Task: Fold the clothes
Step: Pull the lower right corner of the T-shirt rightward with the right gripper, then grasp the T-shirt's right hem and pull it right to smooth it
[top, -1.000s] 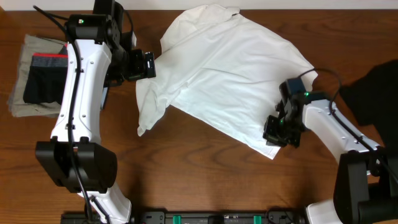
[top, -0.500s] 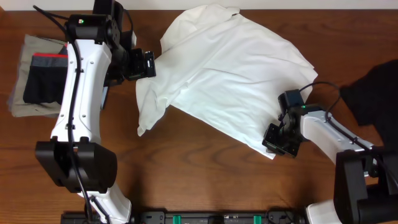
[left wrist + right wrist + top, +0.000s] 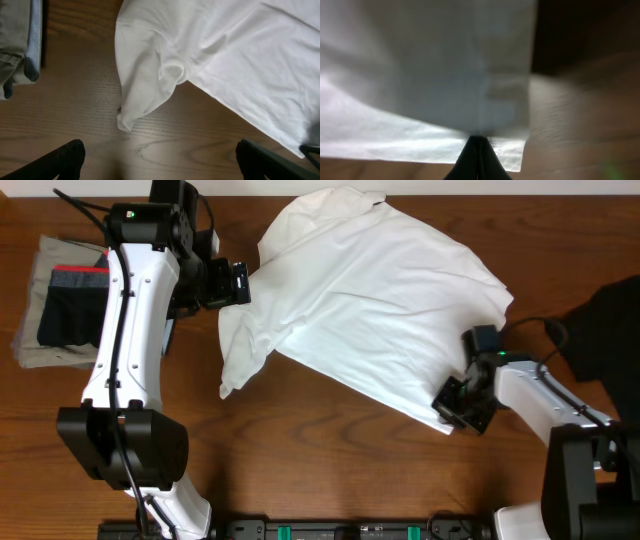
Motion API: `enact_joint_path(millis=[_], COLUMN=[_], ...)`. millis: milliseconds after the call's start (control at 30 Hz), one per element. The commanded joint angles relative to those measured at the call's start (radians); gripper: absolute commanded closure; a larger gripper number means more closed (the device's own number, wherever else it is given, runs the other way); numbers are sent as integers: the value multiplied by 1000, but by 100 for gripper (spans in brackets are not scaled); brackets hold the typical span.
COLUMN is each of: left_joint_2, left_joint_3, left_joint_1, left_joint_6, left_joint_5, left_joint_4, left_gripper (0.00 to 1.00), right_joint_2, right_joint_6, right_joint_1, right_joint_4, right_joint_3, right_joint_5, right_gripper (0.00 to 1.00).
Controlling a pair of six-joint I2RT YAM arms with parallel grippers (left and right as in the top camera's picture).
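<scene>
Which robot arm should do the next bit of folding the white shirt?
Right. The right gripper is shut on a corner of the white T-shirt, probably ready to pull it over. The left gripper is open beside the sleeve, holding nothing.

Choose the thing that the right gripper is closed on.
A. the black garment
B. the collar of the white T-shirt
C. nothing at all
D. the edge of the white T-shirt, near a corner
D: in the right wrist view the right gripper is shut on the hemmed edge of the white T-shirt, close to a corner.
</scene>
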Motion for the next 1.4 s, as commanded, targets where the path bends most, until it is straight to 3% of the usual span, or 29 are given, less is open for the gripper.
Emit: enact_joint_path(millis=[0, 400, 733, 900, 1000, 1100, 1367], left_joint_2=[8, 8, 8, 8, 8, 8, 8], left_joint_3=[-4, -4, -4, -6, -29, -90, -227], left_joint_1=[5, 5, 4, 4, 4, 4, 4], left_joint_6=[6, 6, 6, 6, 6, 6, 2], left_joint_5=[-13, -13, -12, -12, -12, -12, -12], left_joint_4=[-2, 24, 23, 19, 24, 53, 136], left_gripper=[2, 2, 2, 2, 2, 2, 2], right_joint_2=[16, 16, 16, 15, 15, 16, 16], right_joint_6=[22, -14, -20, -91, -208, -260, -254], right_joint_1=[-93, -369, -484, -458, -418, -364, -183], right_joint_4=[13, 34, -56, -191, -223, -250, -208], right_joint_3=[-31, 30, 278, 439, 488, 486, 350], right_joint_5=[166, 204, 253, 197, 70, -30, -31], right_gripper=[99, 99, 99, 99, 99, 99, 99])
